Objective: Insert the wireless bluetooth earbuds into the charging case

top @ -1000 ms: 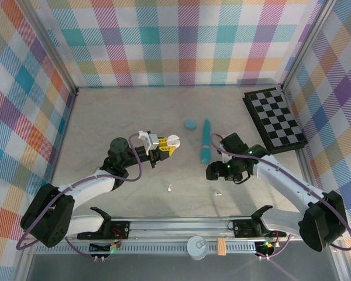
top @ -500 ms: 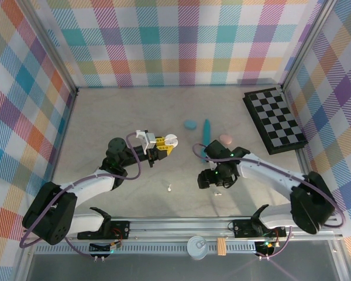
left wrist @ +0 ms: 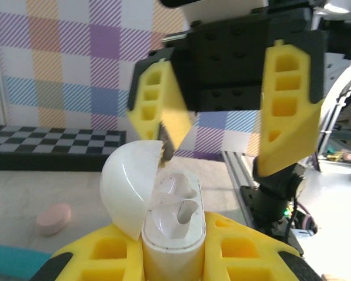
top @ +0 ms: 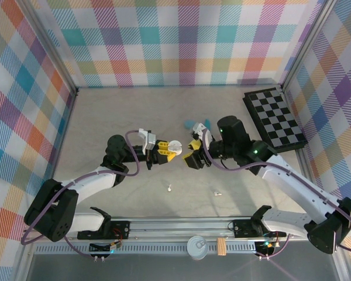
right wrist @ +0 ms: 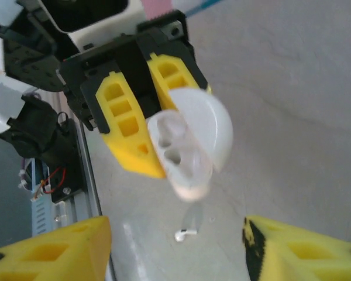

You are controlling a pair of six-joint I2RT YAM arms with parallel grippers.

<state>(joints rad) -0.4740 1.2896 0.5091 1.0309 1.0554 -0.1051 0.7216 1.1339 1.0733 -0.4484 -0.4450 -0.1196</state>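
White earbud (top: pixel 169 188) lay loose on the tabletop (top: pixel 105 117) by its near edge, a second earbud (top: pixel 216 193) nearer the right edge. The left pincer (top: pixel 162 150) pinched the open charging case (top: pixel 174 144), both sockets empty. The right pincer (top: pixel 194 155) faced it, fingers spread.

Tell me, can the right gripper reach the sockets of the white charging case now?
Probably yes. The left gripper holds the white charging case with its lid open, and the right gripper stands right before the bare sockets, nothing between.
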